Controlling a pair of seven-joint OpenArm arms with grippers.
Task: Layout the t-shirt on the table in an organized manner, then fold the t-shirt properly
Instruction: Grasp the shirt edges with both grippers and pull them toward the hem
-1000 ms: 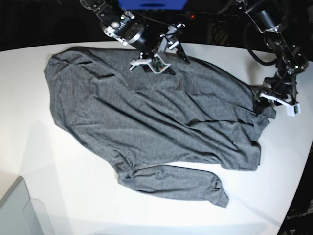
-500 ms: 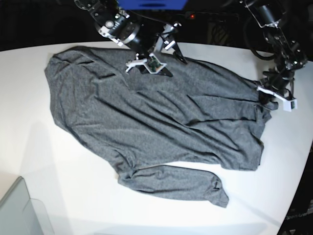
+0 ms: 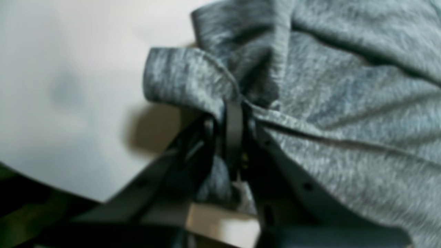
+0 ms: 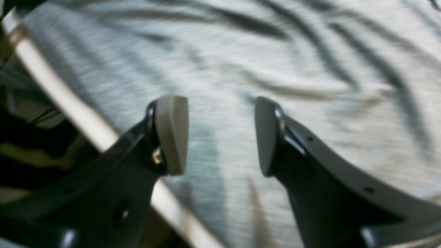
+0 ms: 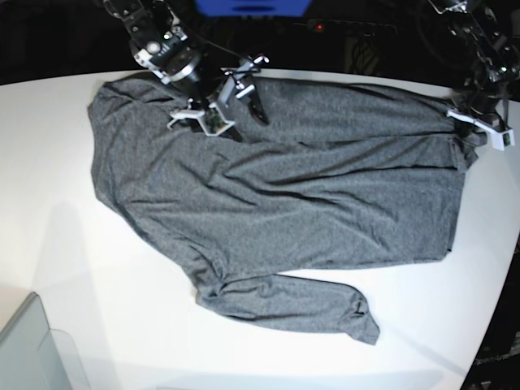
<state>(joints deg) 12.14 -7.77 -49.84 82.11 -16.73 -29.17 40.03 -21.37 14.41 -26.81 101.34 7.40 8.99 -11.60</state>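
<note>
The dark grey t-shirt lies spread across the white table, one long sleeve lying along its near edge. My left gripper is at the shirt's far right corner. In the left wrist view my left gripper is shut on a bunched fold of the t-shirt above the table. My right gripper hovers over the shirt's back edge. In the right wrist view my right gripper is open and empty, with the t-shirt under it.
A translucent grey bin corner sits at the table's front left. The table's curved edge runs down the right side. The table's back edge lies just beside my right gripper, with dark space behind it.
My left gripper has pulled the shirt's right corner back and outward, stretching the body flatter. My right gripper has moved left along the shirt's back edge.
</note>
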